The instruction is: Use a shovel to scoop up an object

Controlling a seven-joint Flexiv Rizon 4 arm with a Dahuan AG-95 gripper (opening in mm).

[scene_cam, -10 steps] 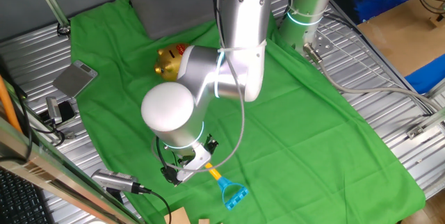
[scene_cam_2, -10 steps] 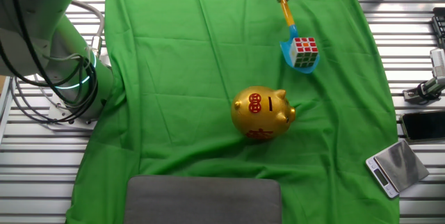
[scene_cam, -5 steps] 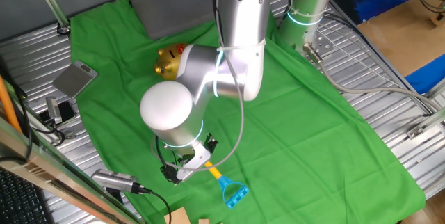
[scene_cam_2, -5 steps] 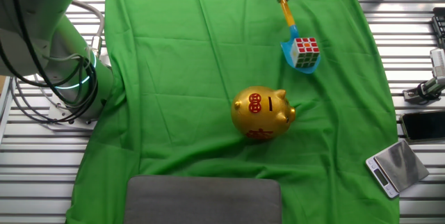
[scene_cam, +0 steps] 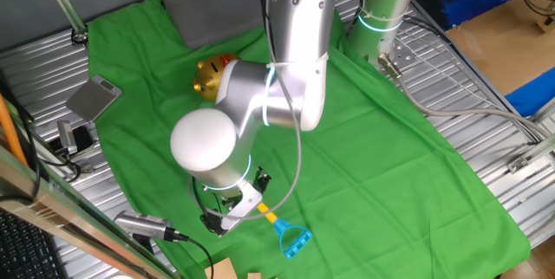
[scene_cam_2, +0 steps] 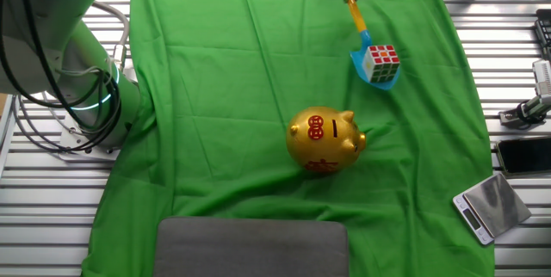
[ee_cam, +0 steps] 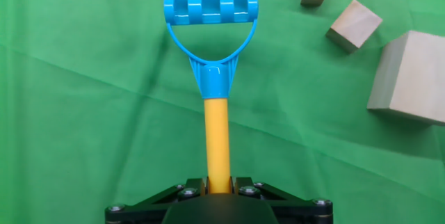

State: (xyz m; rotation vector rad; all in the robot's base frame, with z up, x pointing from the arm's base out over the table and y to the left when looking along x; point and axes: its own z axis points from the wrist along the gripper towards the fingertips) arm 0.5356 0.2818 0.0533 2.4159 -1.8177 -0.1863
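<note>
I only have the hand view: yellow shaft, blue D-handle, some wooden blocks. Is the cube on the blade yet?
Observer: Yes. In the other fixed view the cube sits on the blade of the shovel.
Operator: Is the gripper on the shaft?
Observer: The gripper is shut on the yellow shaft, near the D-handle end.
Operator: Anything close to the blade?
Observer: A gold piggy bank stands on the green cloth apart from the blade, nearer that camera.

surface: slatted metal table [scene_cam_2: 52, 225] | cover: green cloth [scene_cam_2: 224, 96] | on cloth: gold piggy bank [scene_cam_2: 325, 140], grey pad [scene_cam_2: 250, 247], wooden blocks [ee_cam: 410, 78] | on slats: phone [scene_cam_2: 523, 154], small scale [scene_cam_2: 491, 206]
</note>
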